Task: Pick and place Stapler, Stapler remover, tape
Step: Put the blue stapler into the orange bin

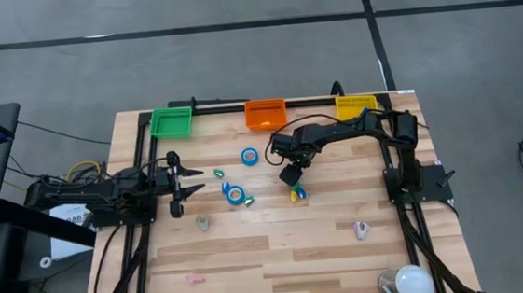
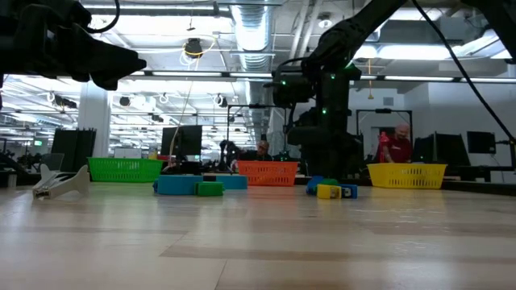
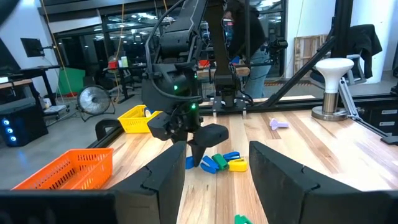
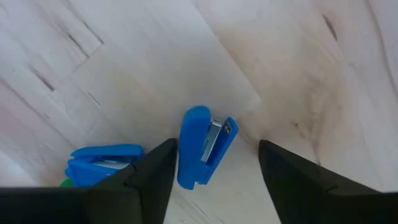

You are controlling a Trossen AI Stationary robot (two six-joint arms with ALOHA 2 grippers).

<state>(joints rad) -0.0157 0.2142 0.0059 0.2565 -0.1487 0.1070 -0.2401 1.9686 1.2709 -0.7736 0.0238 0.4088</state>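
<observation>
On wooden table [image 1: 279, 248], 3 bins [image 1: 266, 114]

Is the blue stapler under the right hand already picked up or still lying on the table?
Still on the table. The blue stapler lies on its side on the wood, between the right hand's open fingers, not gripped.

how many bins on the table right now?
3, all along the far edge: green bin toward the left arm's side, orange bin in the middle, yellow bin toward the right arm's side. None looks hidden.
</observation>
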